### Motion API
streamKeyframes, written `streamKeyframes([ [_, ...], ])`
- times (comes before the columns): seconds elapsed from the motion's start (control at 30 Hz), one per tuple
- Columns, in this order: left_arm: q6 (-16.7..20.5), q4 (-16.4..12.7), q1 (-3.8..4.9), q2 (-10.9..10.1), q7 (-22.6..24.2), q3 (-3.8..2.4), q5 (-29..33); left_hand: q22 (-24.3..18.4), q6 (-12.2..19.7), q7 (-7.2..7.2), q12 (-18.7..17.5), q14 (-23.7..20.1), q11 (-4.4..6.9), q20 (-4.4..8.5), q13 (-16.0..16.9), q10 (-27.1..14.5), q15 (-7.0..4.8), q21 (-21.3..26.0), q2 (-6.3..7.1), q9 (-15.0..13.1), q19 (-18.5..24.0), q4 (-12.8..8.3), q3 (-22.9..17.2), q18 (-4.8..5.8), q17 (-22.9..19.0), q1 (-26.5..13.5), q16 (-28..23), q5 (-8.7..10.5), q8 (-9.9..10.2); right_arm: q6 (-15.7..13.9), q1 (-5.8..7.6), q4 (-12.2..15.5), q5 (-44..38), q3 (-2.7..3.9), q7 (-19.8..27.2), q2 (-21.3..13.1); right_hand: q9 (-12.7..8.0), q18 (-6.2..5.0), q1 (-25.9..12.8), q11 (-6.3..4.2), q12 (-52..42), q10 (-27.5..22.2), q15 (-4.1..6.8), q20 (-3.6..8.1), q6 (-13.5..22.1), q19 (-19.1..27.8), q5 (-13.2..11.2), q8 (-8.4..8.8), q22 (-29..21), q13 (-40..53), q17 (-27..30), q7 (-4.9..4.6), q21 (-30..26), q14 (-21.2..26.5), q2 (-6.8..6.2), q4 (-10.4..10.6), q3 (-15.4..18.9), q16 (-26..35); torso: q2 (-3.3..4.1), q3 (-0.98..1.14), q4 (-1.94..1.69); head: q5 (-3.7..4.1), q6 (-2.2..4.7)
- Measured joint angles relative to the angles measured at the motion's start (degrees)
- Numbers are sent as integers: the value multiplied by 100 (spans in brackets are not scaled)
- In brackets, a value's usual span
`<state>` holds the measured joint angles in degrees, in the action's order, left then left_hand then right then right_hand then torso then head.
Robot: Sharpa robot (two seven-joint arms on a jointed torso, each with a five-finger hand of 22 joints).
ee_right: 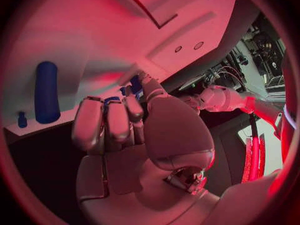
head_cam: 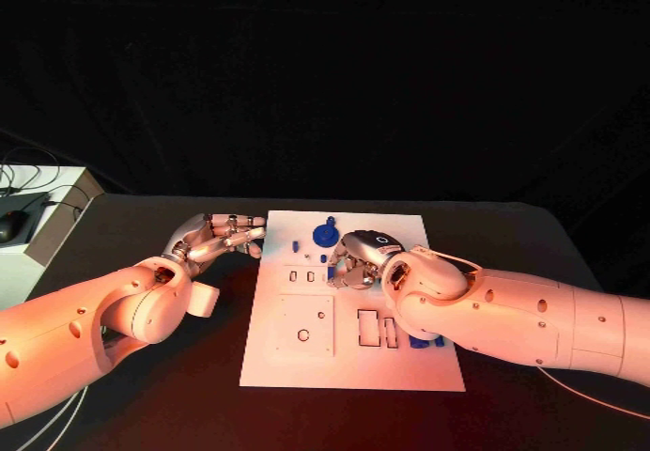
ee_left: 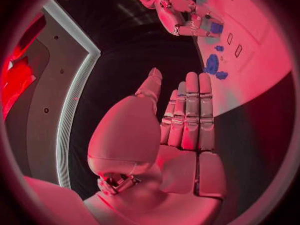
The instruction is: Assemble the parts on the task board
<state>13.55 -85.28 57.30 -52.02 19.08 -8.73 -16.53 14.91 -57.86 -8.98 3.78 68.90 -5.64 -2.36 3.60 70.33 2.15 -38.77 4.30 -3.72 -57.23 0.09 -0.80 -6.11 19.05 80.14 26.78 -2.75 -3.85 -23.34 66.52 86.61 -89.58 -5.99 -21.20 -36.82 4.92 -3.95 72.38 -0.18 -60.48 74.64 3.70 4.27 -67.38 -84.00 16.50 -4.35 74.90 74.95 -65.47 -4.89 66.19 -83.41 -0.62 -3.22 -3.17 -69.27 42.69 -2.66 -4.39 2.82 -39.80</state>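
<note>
Assembly partly done. Right robot hand (head_cam: pixel 361 260) grasps a small blue part (ee_left: pixel 216 28) over the task board (head_cam: pixel 352 366) centre; left robot hand (head_cam: pixel 217 239) released beside the board's left edge. Blue gear (head_cam: pixel 325 232) far; blue pieces (head_cam: pixel 426 340) loose near-right; several slots unfilled.

Left arm enters from 8 o'clock, left hand (head_cam: pixel 217 237) at about 10 o'clock of centre, holding nothing; fingers (ee_left: pixel 190 110) straight, side by side, thumb apart. Right arm enters from 4 o'clock, right hand (head_cam: pixel 363 256) near centre, palm down, fingers (ee_right: pixel 106 122) curled in. It's pinching a small blue part.
</note>
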Motion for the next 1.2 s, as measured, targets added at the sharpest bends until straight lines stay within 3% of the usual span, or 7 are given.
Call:
streamKeyframes([
  [0.3, -1, 3, 0, 1, -4, 0, 0, 0, 0, 0, 0, 0, 0, 0, 0, 0, 0, 0, 0, 0, 0, 0, 0, 0, 0, 0, 0, 0, 0, -54, -18, -46, -27, 2, -7, 45, -30, 0, -27, 50, 28, -33, 0, 0, 84, 0, -24, -2, 5, 0, 0, -84, 0, 0, -102, 94, -49, 0, 0, -1, -2, 1, -3],
  [0.4, -1, 4, 0, 2, -6, 0, 0, -1, 0, 0, 0, 0, 0, 0, 0, 0, 0, 0, 0, 0, 0, 0, 0, 0, 0, 0, 0, 0, 0, -59, -21, -54, -36, 2, -8, 50, -42, 0, -61, 93, 104, -76, 0, 0, 167, 0, -22, 28, 5, -1, 1, -144, -17, 0, -182, 135, -55, 0, 0, 0, 1, 1, -3],
  [0.5, -1, 5, 0, 1, -8, 0, 0, -1, 0, 0, 0, 0, 0, 0, 0, 0, 0, 0, 0, 0, 0, 0, 0, 0, 1, 0, 0, 0, 0, -58, -27, -61, -42, 1, -10, 48, -58, 1, -62, 121, 136, -148, -43, 0, 346, 0, -64, 37, 4, -8, 1, -179, -23, 1, -350, 218, -124, 0, 0, 0, 3, -7, -3],
  [0.7, -2, 6, 0, 0, -14, 0, 0, -1, 0, 0, 0, 0, 0, 0, 0, 0, 0, 0, -28, 0, 0, 0, 0, 0, -7, 28, 0, 0, 0, -52, -29, -62, -48, -1, -10, 39, -54, 0, -27, 154, 171, -198, -53, -42, 505, -1, -88, 37, 4, -98, 1, -256, -23, 11, -499, 355, -198, 0, -2, 0, 2, -7, -20],
  [1.2, -3, 17, -1, 2, -29, 0, -1, -1, 21, -21, 0, 0, -21, 0, 0, -20, 0, 0, -28, 0, 0, 0, 0, 0, -7, 28, 0, 0, 0, -66, -31, -44, -55, -4, -3, 9, -38, 1, 2, 182, 171, -270, -94, -82, 621, -1, -109, 37, 2, -205, 1, -290, -47, 11, -574, 450, -214, 0, -3, 4, 3, -8, -23],
])
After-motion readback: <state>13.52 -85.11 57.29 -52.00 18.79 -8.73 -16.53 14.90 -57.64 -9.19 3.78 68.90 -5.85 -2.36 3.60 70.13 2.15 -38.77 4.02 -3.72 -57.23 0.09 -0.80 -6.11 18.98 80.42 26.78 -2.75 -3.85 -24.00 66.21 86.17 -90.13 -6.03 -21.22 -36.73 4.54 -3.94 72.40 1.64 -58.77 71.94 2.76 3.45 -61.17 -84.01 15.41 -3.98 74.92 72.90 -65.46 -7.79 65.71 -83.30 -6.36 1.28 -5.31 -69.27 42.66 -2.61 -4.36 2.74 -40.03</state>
